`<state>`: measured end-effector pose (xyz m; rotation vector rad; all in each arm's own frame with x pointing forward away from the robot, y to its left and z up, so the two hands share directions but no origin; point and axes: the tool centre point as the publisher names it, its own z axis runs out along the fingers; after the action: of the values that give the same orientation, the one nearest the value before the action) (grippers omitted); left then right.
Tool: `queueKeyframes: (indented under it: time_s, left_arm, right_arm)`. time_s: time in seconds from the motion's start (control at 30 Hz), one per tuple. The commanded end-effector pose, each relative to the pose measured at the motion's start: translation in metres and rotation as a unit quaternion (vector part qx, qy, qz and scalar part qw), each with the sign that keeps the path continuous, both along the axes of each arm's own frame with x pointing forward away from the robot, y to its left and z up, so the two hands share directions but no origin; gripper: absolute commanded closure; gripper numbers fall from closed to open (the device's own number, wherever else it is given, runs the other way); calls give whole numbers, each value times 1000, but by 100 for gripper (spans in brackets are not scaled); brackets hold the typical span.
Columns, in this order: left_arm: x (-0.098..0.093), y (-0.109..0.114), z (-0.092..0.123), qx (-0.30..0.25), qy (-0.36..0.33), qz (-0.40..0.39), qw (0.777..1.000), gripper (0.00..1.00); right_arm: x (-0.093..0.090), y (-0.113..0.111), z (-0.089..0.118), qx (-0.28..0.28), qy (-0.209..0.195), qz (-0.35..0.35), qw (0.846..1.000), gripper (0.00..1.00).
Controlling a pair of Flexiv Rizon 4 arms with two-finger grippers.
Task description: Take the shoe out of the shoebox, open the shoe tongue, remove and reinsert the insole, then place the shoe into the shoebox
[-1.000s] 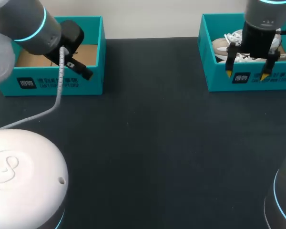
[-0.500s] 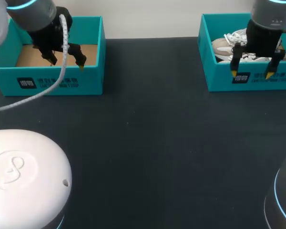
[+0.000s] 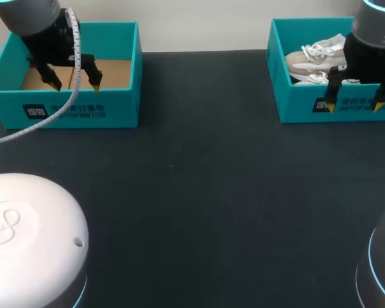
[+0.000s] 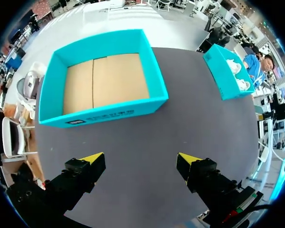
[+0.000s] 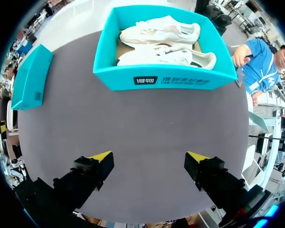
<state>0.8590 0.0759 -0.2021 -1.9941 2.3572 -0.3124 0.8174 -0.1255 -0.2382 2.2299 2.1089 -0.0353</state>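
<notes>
Head view: the right gripper (image 3: 354,106), fingers spread and holding nothing, hovers just short of the right shoebox (image 3: 295,110); two white sneakers (image 3: 311,56) lie packed inside; the left gripper (image 3: 75,85), likewise spread and unladen, hangs over the empty shoebox (image 3: 115,114); likely risks: a finger striking the near wall, or pinching both shoes together.

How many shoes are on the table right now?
2. Both lie side by side in the right shoebox: the far shoe by its back wall, the near shoe by its front wall. The left shoebox shows only bare cardboard.
</notes>
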Motion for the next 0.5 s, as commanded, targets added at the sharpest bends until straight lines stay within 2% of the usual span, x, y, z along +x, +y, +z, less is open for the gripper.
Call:
queueKeyframes:
  time_s: [0.03, 0.33, 0.5]
  left_arm:
    - [-3, 6, 1, -2, 8, 11, 1000, 0]
    - [-20, 14, -4, 10, 44, 21, 999, 0]
    - [-26, 15, -10, 8, 46, 40, 998, 0]
  right_arm:
    - [-1, -5, -6, 3, 2, 6, 1000, 0]
    - [8, -19, -15, -7, -11, 40, 999, 0]
    - [17, -25, -19, 8, 11, 35, 999, 0]
